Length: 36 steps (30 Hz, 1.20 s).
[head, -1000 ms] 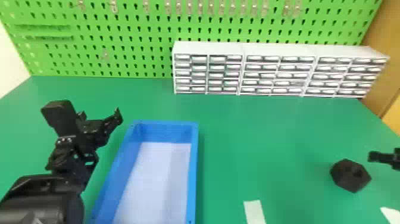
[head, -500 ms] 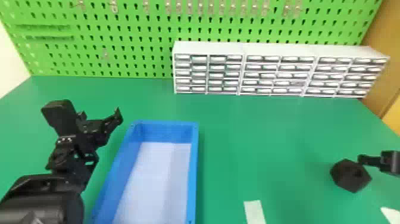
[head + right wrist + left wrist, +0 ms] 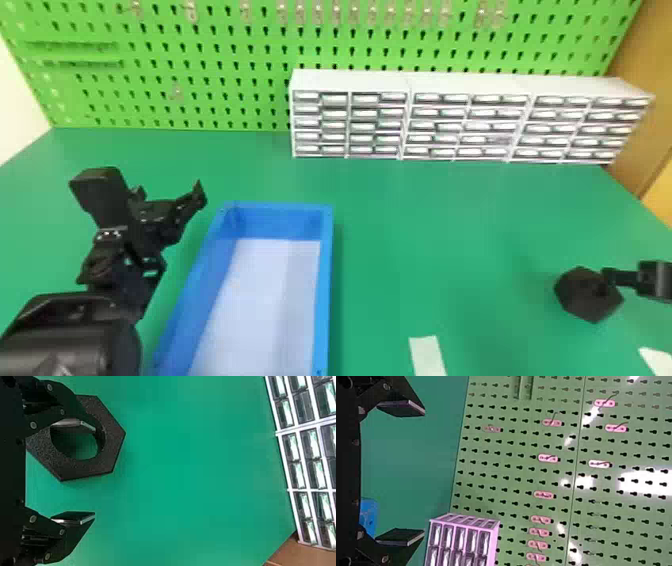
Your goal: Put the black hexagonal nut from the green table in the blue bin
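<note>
Nut [image 3: 595, 310] on table [image 3: 440, 225], not yet in bin [image 3: 324, 300]
Right gripper [image 3: 91, 473] spread, one finger over the nut's hole; left gripper [image 3: 422, 473] open beside bin; grip, carry and release remain

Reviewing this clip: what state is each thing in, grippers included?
Black hexagonal nut: lying flat on the green table, outside the bin
Blue bin: open-topped
Right gripper: open, one finger in or over the nut's hole
Left gripper: open, holding nothing
Drawer units: drawers look closed
</note>
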Motion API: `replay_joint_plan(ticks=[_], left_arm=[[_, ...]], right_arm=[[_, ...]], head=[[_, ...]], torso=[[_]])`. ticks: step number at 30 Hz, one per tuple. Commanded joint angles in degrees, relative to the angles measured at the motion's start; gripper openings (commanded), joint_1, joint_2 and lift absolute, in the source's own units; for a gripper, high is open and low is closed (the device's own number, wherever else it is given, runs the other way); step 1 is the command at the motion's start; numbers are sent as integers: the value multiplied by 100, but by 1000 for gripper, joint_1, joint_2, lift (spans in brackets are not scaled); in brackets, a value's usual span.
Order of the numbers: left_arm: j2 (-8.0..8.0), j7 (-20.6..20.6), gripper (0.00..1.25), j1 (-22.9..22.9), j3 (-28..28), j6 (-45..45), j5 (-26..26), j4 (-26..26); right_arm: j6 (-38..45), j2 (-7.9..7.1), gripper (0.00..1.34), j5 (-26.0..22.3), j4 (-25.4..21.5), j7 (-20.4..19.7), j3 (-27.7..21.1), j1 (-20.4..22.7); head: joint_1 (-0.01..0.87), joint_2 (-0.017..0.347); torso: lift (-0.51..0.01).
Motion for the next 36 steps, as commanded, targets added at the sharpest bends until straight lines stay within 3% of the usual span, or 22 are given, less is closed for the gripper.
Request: replay_joint_plan(ticks=[1,36], left_arm=[[0,-1,1046,0,7,0,0,0],[0,-18,1046,9,15,26,9,0]], right_arm=[[-56,9,845,1,57,3,-8,14],[-486,62,845,80,400,38,-8,6]], head=[[666,32],[666,32]], torso=[[-100],[-100]])
